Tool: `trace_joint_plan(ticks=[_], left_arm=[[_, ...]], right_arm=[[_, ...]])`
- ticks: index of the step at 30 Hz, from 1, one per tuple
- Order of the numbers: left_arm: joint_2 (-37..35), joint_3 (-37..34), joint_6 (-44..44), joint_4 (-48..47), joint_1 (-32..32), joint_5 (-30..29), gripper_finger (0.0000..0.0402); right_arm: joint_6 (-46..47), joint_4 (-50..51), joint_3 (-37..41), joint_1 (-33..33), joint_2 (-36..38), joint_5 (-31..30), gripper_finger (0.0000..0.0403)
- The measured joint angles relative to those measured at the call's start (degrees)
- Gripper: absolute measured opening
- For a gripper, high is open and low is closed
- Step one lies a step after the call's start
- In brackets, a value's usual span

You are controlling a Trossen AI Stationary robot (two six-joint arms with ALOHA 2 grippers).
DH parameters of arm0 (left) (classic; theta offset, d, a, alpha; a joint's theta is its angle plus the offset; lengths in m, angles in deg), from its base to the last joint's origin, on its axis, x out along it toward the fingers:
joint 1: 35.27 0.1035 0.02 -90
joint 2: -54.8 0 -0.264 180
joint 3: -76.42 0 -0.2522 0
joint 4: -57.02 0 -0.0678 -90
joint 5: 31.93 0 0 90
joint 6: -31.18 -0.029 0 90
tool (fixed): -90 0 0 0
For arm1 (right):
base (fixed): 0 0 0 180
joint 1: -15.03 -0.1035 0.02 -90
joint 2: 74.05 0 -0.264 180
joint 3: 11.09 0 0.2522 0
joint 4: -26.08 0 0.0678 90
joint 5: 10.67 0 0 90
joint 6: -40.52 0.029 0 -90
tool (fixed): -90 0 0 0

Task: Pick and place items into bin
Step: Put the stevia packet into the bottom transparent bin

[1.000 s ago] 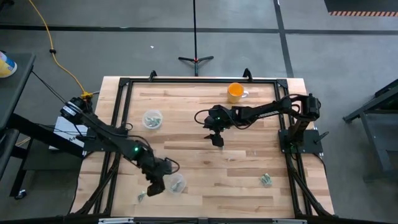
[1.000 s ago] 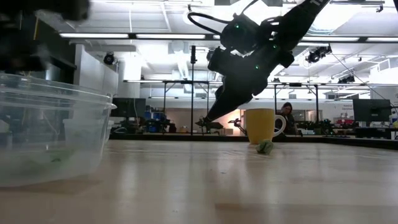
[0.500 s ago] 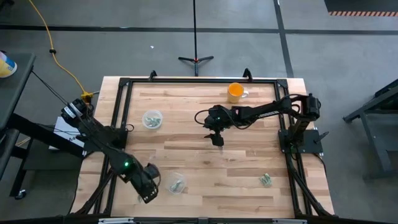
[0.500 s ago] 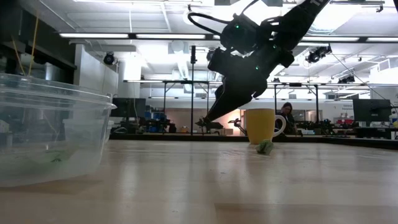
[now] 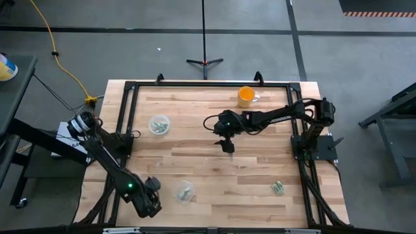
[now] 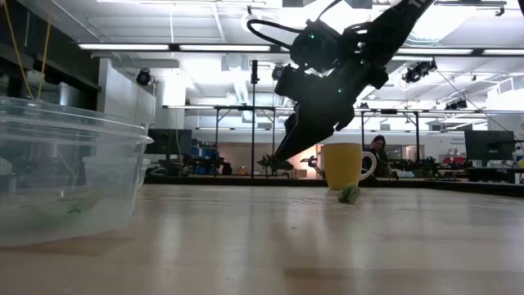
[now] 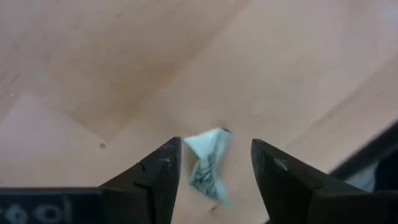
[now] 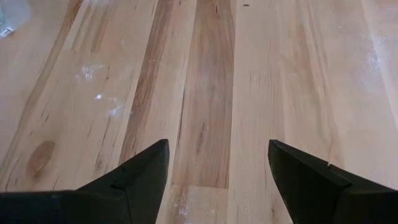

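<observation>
You are looking down on the surface (image 5: 214,162) in the high view. The left claw (image 5: 151,207) is working at its 7 o'clock corner, just at 9 o'clock of the nearer bin (image 5: 184,192). The right claw (image 5: 227,145) is hanging near the centre, waiting, with the mug (image 5: 246,96) toward 12 o'clock.

The step in hand appears to be a pick. In the left wrist view the left claw's fingers (image 7: 158,177) are standing narrowly apart, with one crumpled item (image 7: 207,163) between them; whether they are touching it you cannot tell. The next move is likely calling for a full closing on that item, a lift, and a short carry toward 3 o'clock, over the bin's rim.

In the right wrist view the right claw's fingers (image 8: 140,175) are standing wide over bare wood.

The high view is showing you what the wrist views are not: another item (image 5: 278,188) lying toward 5 o'clock, a far bin (image 5: 159,125) toward 10 o'clock, and pieces already in both bins. The arm is hiding the item under the left claw there; only the left wrist view is showing it. The low view is giving you the clear bin wall (image 6: 74,172) and a lone item (image 6: 350,193) lying in front of the mug.
</observation>
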Motion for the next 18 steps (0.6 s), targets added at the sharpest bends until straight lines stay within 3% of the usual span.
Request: trace_joint_plan(ticks=[10,13,18], left_arm=[[2.69,0.15,-3.11,-0.02,0.12,3.88,0.0212],[2.72,0.06,-5.22,-0.30,0.12,4.63,0.0173],[2.75,-0.02,-8.57,0.53,0.07,6.20,0.0071]], right_arm=[[0.00,-0.02,0.00,0.00,0.00,-0.02,0.0264],[0.00,-0.02,0.00,0.00,0.00,-0.02,0.0264],[-0.02,-0.02,0.00,0.00,0.00,-0.59,0.0264]])
